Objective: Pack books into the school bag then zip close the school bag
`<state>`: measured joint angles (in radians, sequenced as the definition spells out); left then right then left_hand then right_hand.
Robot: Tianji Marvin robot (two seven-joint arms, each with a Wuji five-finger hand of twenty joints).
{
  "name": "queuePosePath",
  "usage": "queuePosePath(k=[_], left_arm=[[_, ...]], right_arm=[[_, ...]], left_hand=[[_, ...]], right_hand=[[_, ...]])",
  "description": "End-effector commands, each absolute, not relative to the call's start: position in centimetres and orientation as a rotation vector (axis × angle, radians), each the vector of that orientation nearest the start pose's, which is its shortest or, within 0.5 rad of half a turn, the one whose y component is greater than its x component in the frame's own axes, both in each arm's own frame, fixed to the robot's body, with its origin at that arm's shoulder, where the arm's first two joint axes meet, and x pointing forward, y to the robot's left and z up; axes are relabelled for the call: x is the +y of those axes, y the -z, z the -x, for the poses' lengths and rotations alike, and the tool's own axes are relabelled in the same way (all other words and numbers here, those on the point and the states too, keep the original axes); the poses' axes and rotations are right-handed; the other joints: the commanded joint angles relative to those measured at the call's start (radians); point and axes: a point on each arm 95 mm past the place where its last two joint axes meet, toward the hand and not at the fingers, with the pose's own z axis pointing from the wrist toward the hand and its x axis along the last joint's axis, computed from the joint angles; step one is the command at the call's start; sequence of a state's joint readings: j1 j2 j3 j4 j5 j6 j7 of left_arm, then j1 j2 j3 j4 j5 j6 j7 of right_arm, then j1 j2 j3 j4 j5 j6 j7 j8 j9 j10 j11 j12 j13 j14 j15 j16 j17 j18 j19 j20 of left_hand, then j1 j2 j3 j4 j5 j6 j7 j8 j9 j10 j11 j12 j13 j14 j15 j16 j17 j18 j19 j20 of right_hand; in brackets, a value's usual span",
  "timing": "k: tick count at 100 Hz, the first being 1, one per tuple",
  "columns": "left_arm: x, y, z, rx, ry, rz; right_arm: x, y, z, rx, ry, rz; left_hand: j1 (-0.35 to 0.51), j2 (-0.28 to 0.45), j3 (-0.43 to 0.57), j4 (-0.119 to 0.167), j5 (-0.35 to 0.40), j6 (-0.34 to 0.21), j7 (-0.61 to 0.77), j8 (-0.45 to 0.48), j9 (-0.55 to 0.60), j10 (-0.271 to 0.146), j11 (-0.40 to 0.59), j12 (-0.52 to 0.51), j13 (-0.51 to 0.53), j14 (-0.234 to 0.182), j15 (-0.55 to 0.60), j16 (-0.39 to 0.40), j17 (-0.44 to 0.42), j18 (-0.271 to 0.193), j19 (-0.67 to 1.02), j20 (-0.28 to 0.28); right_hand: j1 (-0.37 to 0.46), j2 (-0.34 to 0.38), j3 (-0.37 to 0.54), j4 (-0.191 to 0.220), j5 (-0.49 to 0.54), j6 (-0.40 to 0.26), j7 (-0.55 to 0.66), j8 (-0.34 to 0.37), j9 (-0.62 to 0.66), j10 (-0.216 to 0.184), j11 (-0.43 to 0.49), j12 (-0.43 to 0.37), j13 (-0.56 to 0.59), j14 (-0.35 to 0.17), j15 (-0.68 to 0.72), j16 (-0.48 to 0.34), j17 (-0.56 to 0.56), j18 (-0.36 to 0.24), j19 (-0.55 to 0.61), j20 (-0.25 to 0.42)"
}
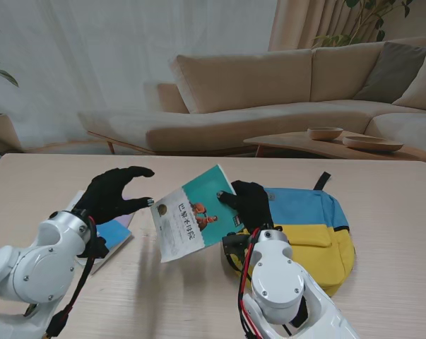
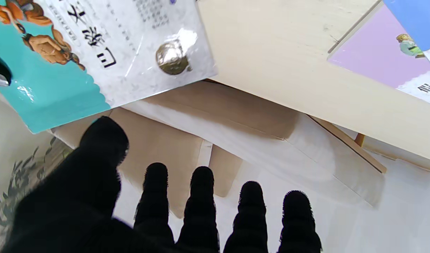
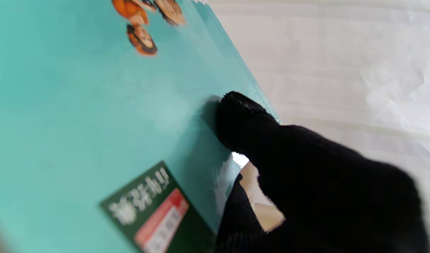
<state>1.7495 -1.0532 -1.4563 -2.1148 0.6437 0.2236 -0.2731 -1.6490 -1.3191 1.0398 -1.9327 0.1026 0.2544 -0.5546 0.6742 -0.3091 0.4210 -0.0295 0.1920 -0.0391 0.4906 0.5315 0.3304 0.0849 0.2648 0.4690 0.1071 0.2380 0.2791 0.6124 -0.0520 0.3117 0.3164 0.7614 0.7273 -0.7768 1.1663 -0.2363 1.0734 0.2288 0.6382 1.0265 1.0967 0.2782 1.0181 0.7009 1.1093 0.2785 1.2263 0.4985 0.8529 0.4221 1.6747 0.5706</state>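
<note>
Nearest, two white arms rising from the bottom corners of the stand's view, each ending in a black-gloved hand. Left hand (image 1: 114, 194) raised over the bench (image 1: 382, 180), fingers spread wide and curled, gripping nothing; fingertips (image 2: 201, 179) in the left wrist view all apart, with only bench and room beyond them. Just under and nearer than that hand, two more books, a blue one over a lilac one, lying flat on the bench and partly hidden by the left arm; the lilac cover (image 2: 376, 59) shows at the corner of the left wrist view. Right hand (image 1: 249, 203) closed on the teal book (image 1: 195, 215), pinching its right edge; in the right wrist view the thumb (image 3: 243, 116) presses on the teal cover (image 3: 95, 105) at the edge, with other fingers behind the book. Teal book held off the bench and tilted, white lower part with dark lettering toward the left hand, teal part toward the right hand, a shadow beneath it on the bench; white end (image 2: 148, 42) with a round gold seal shows close to the left fingers in the left wrist view, whether touching cannot be told. Bag (image 1: 318, 233), blue above and yellow below, lying flat on the bench just right of the right hand and partly behind the right arm, a black strap (image 1: 322, 181) at its far edge; whether its zip is open cannot be told. Farther off, beyond the bench, a low table with two bowls (image 1: 354, 138), a beige sofa (image 1: 269, 92) and pale curtains.
</note>
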Motion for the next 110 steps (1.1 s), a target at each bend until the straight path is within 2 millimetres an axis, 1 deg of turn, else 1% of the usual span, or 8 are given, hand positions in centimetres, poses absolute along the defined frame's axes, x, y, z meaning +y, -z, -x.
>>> queuePosePath(k=[1, 19, 28, 53, 72, 84, 101, 110], left_arm=[[1.7, 20.8, -35.2, 1.284, 1.631, 1.575], [2.4, 22.5, -34.7, 1.226, 1.634, 1.708], [2.4, 23.4, -34.8, 1.184, 1.64, 1.777], [1.6, 25.1, -35.9, 1.086, 1.681, 1.952], [0.8, 25.7, -36.7, 1.044, 1.74, 2.069], [0.4, 25.7, -37.1, 1.027, 1.79, 2.151], [-0.1, 25.5, -37.3, 1.001, 1.87, 2.26], [-0.3, 25.4, -37.4, 0.975, 1.903, 2.305]], right_arm=[[11.0, 23.7, -35.5, -0.107, 2.249, 2.265], [10.3, 22.8, -36.5, -0.035, 2.276, 2.261], [10.1, 22.5, -36.8, -0.007, 2.283, 2.256], [9.8, 21.7, -36.8, 0.068, 2.27, 2.225], [9.7, 21.4, -36.6, 0.118, 2.234, 2.194], [9.9, 21.4, -36.4, 0.141, 2.221, 2.169], [10.2, 21.5, -36.2, 0.158, 2.209, 2.16], [10.3, 21.6, -36.1, 0.168, 2.188, 2.155]], left_hand=[[-0.039, -0.023, -0.004, -0.003, -0.05, 0.022, 0.004, -0.025, -0.041, -0.013, 0.012, 0.003, 0.014, 0.008, -0.026, -0.015, -0.006, 0.03, 0.02, 0.031], [-0.068, -0.046, 0.036, -0.015, -0.049, 0.051, -0.035, -0.059, -0.062, -0.007, 0.015, 0.001, 0.018, 0.018, -0.036, -0.029, -0.014, 0.022, 0.062, 0.019], [-0.078, -0.055, 0.045, -0.019, -0.051, 0.073, -0.038, -0.062, -0.066, 0.023, 0.014, 0.0, 0.018, 0.023, -0.036, -0.03, -0.015, 0.019, 0.074, 0.015], [-0.116, -0.073, 0.091, -0.033, -0.047, 0.119, -0.096, -0.105, -0.084, 0.031, 0.042, 0.017, 0.026, 0.024, -0.019, -0.022, -0.026, 0.014, 0.15, -0.003], [-0.147, -0.092, 0.07, -0.052, -0.046, 0.141, -0.1, -0.11, -0.084, 0.045, 0.043, 0.016, 0.025, 0.025, -0.022, -0.028, -0.031, 0.012, 0.162, -0.014], [-0.175, -0.102, 0.037, -0.084, -0.047, 0.148, -0.101, -0.115, -0.085, 0.049, 0.037, 0.009, 0.022, 0.027, -0.039, -0.043, -0.036, 0.009, 0.164, -0.03], [-0.2, -0.119, 0.041, -0.091, -0.041, 0.162, -0.087, -0.111, -0.071, 0.064, 0.034, 0.005, 0.029, 0.028, -0.048, -0.052, -0.037, 0.008, 0.164, -0.038], [-0.211, -0.134, 0.088, -0.097, -0.045, 0.17, -0.035, -0.092, -0.049, 0.072, 0.039, 0.007, 0.044, 0.032, -0.046, -0.054, -0.027, 0.013, 0.171, -0.044]], right_hand=[[0.172, 0.077, 0.165, 0.019, 0.193, -0.4, 0.381, 0.174, 0.011, -0.006, 0.036, 0.015, 0.066, -0.001, 0.042, -0.001, 0.032, -0.009, 0.049, -0.021], [0.172, 0.076, 0.166, 0.019, 0.193, -0.402, 0.379, 0.179, 0.012, -0.006, 0.036, 0.014, 0.069, -0.003, 0.042, -0.003, 0.034, -0.01, 0.05, -0.025], [0.171, 0.077, 0.165, 0.019, 0.194, -0.401, 0.379, 0.18, 0.013, -0.006, 0.036, 0.014, 0.069, -0.003, 0.042, -0.003, 0.036, -0.009, 0.051, -0.026], [0.171, 0.079, 0.164, 0.02, 0.193, -0.406, 0.378, 0.185, 0.012, -0.01, 0.036, 0.014, 0.07, -0.007, 0.042, -0.004, 0.034, -0.01, 0.051, -0.03], [0.17, 0.08, 0.162, 0.02, 0.194, -0.406, 0.377, 0.189, 0.012, -0.015, 0.036, 0.013, 0.069, -0.007, 0.041, -0.005, 0.033, -0.015, 0.05, -0.033], [0.17, 0.081, 0.161, 0.02, 0.192, -0.409, 0.376, 0.19, 0.012, -0.015, 0.035, 0.013, 0.068, -0.007, 0.041, -0.006, 0.033, -0.016, 0.051, -0.034], [0.169, 0.083, 0.159, 0.02, 0.192, -0.412, 0.376, 0.192, 0.013, -0.018, 0.034, 0.011, 0.067, -0.008, 0.039, -0.006, 0.033, -0.017, 0.051, -0.036], [0.169, 0.083, 0.159, 0.02, 0.192, -0.412, 0.376, 0.193, 0.013, -0.018, 0.033, 0.011, 0.067, -0.008, 0.039, -0.006, 0.033, -0.017, 0.051, -0.036]])
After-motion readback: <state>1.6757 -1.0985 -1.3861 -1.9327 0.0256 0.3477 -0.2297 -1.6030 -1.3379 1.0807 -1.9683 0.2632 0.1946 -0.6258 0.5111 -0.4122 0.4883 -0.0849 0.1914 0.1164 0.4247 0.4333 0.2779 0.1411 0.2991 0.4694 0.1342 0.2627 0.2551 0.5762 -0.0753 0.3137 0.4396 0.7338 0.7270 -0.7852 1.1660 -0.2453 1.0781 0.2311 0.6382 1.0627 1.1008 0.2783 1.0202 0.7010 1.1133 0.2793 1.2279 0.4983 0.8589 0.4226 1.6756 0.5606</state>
